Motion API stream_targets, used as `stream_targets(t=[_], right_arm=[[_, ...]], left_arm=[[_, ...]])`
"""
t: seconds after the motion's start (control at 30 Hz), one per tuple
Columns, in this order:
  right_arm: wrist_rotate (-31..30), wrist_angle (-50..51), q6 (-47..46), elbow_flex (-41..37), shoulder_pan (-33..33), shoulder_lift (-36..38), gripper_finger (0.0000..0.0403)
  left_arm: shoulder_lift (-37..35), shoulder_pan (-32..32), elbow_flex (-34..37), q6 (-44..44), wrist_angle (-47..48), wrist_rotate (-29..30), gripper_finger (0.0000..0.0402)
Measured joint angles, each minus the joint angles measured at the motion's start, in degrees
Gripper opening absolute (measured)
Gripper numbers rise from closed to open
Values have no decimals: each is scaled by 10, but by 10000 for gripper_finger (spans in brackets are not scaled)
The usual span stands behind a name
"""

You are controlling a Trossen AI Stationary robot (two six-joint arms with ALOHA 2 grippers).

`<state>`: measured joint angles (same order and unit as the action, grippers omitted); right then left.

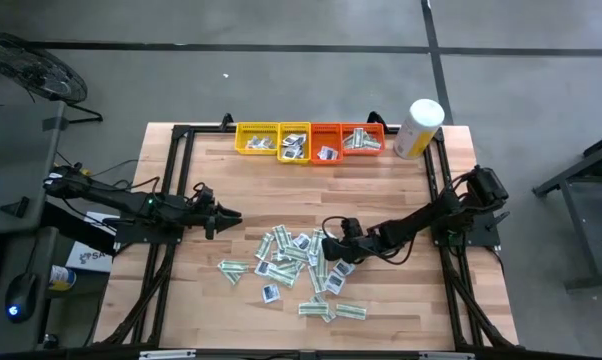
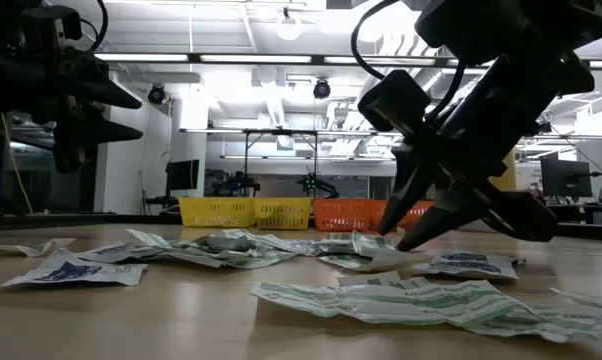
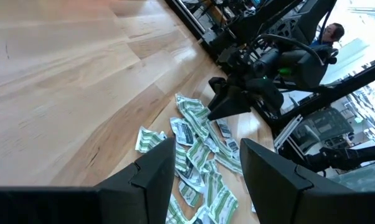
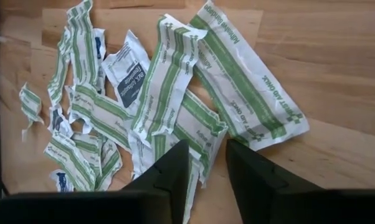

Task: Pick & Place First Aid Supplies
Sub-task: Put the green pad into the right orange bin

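Near the middle of the table, toward its right edge, the right hand [image 1: 328,246] reaches into the scattered pile of first aid supplies [image 1: 299,268]. Its two fingers [image 4: 170,168] stand a narrow gap apart, their tips down on the white-and-green packets, with the edge of a crumpled strip [image 4: 200,134] lying in the gap; whether they actually pinch it I cannot tell. In the low view the same hand comes down from above with its tips at the paper. The packets lie loose on the wood from the middle of the table toward its near edge, long green-striped strips mixed with small white squares printed in blue. The left hand [image 1: 233,214] hangs above bare wood just left of the pile, its fingers [image 3: 156,167] spread and holding nothing. Along the far edge stand yellow trays [image 1: 271,139] and red trays [image 1: 349,139], each holding a few packets, and a white-and-yellow canister [image 1: 419,127] stands beside them at the far right corner.
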<state>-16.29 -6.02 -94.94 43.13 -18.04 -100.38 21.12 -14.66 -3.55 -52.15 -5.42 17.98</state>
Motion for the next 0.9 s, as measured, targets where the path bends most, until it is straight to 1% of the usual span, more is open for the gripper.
stream_targets(t=[0.37,0.73,0.9], right_arm=[[1,-1,0,0,0,0,62],[1,-5,28,0,0,16,5],[1,2,39,0,0,40,4]], left_arm=[[0,0,0,0,0,0,179],[0,0,0,0,0,0,179],[0,0,0,0,0,0,179]])
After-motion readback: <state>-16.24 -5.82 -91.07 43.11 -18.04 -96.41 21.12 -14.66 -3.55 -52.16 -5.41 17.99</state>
